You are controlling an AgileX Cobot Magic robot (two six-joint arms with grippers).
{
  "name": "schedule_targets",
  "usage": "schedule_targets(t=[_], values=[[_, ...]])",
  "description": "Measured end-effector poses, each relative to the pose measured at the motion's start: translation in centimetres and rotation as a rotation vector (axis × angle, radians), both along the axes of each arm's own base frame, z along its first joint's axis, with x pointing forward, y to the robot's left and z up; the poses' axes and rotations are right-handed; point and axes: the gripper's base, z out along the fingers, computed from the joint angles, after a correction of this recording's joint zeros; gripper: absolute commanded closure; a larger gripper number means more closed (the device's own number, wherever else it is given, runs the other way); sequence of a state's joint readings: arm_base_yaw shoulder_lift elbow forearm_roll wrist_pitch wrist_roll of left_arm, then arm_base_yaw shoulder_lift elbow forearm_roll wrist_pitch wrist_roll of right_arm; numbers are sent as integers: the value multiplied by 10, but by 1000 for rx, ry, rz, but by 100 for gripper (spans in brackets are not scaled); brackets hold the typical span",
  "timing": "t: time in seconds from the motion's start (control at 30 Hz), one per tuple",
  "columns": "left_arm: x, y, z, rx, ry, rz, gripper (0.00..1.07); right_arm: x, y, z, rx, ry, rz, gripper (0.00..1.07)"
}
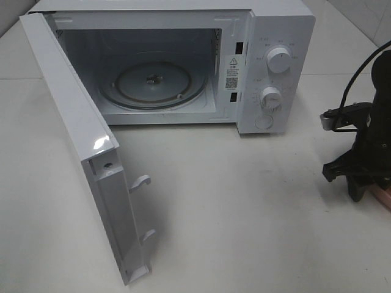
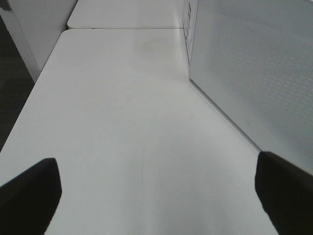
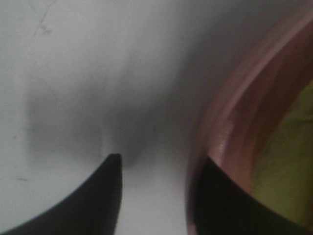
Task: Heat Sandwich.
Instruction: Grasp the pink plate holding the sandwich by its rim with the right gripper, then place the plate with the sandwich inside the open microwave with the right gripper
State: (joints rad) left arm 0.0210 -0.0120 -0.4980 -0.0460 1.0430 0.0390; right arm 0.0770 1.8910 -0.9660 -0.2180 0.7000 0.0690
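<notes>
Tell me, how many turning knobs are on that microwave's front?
2: an upper knob and a lower knob, stacked on the right of the microwave. The flat round button beneath is not one.

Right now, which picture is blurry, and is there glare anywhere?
Right wrist view: out of focus, pink plate rim smeared. Exterior high view: sharp, a glare spot on the microwave door. Left wrist view: evenly lit, soft.

Microwave [image 1: 287,36] behind, turntable [image 1: 153,85] inside (door [image 1: 73,134] left); plate [image 1: 383,198] right.
</notes>
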Motion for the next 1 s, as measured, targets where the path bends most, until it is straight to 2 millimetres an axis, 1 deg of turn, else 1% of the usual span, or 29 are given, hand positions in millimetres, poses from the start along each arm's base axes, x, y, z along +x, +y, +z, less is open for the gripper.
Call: schedule_targets(t=[0.03, 0.07, 0.1, 0.77, 1.0], values=[[0, 0, 0, 0, 0, 0, 3, 0, -1, 0, -6, -3, -9, 102], [0, 0, 0, 0, 0, 0, 3, 0, -1, 0, -6, -3, -9, 102], [0, 0, 0, 0, 0, 0, 3, 0, -2, 0, -12, -5, -13, 107], [0, 0, 0, 0, 0, 0, 3, 1, -6, 1, -52, -13, -35, 107], [0, 0, 0, 0, 0, 0, 3, -2, -10, 7, -100, -4, -54, 107]])
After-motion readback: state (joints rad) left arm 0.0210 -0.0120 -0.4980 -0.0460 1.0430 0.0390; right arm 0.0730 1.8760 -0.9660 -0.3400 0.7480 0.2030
